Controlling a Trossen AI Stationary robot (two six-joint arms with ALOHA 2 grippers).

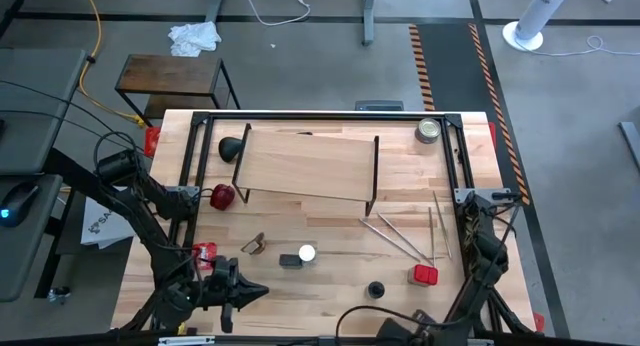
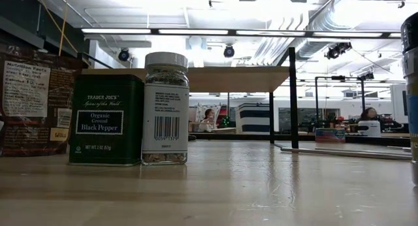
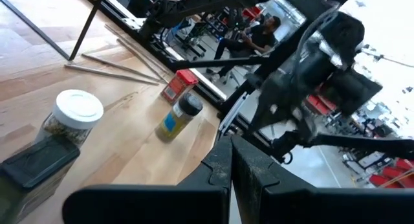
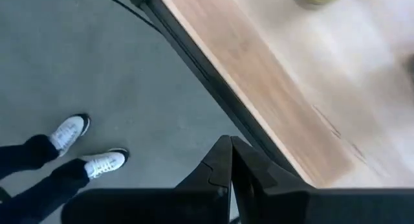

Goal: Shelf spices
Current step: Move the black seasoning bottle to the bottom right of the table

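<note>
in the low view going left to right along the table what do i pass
Brown packet → green black pepper tin → clear jar with a white cap → the shelf's black upright rod → a dark container cut off at the right edge.

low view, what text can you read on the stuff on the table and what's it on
"TRADER JOE'S", "Organic Ground Black Pepper": green tin.
"Nutrition Facts": brown packet; its smaller print is too small to read.
Clear jar: a barcode; its digits and print are too small to read.
</note>
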